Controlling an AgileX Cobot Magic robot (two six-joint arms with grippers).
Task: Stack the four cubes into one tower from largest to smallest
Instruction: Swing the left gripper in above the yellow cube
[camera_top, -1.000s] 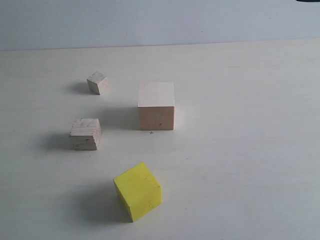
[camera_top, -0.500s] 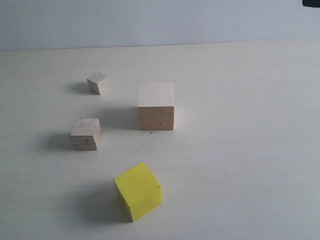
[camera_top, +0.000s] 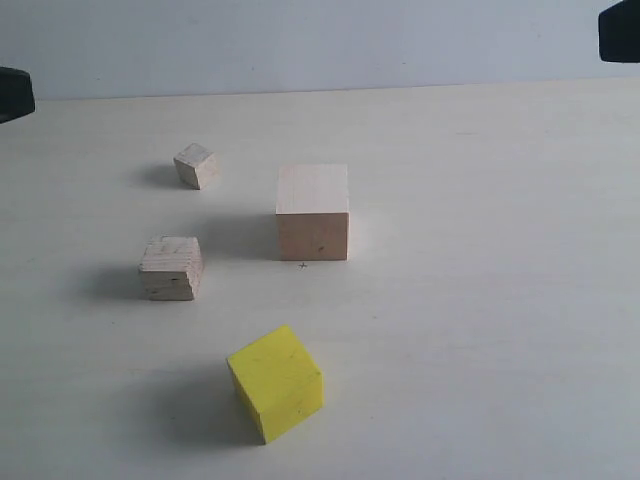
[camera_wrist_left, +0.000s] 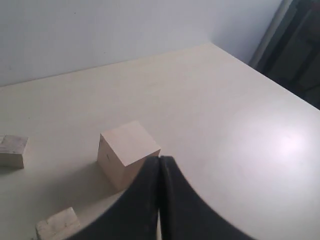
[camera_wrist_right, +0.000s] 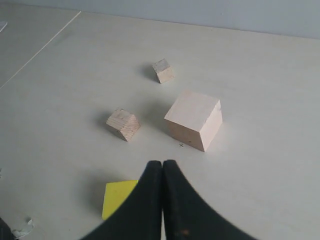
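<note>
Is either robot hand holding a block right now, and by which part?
Nothing is held. The left gripper and the right gripper are both shut, fingers pressed together with nothing between them.

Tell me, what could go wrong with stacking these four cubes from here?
The yellow cube sits turned relative to the large pale cube; placed unaligned, it might overhang and topple. The tiny wooden cube gives little to grip, so it could slip or land off-centre.
</note>
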